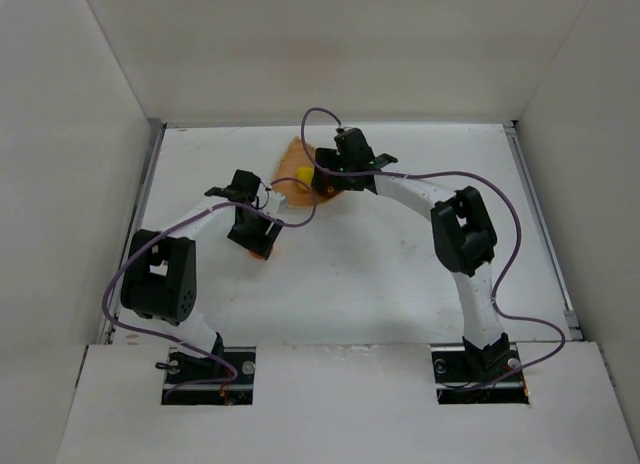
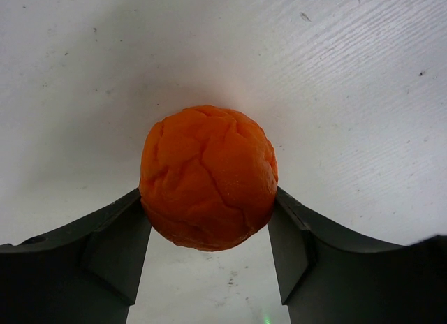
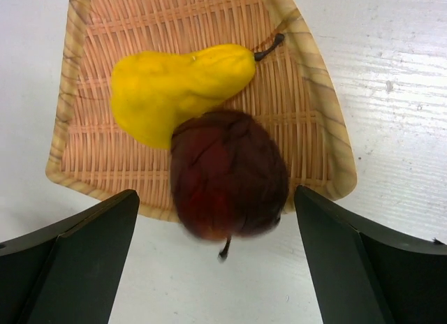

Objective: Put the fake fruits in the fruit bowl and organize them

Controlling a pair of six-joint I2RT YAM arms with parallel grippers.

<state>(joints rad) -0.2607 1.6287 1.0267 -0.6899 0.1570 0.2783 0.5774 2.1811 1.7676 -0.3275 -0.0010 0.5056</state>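
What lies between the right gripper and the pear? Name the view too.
The dark maroon plum, over the basket's near rim, clear of the open right gripper. The right wrist view shows it.

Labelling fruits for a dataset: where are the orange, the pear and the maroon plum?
orange [image 2: 208,177], left wrist view, centre of its skin.
pear [image 3: 159,93], right wrist view, its wide yellow body.
maroon plum [image 3: 227,174], right wrist view, centre of its skin.
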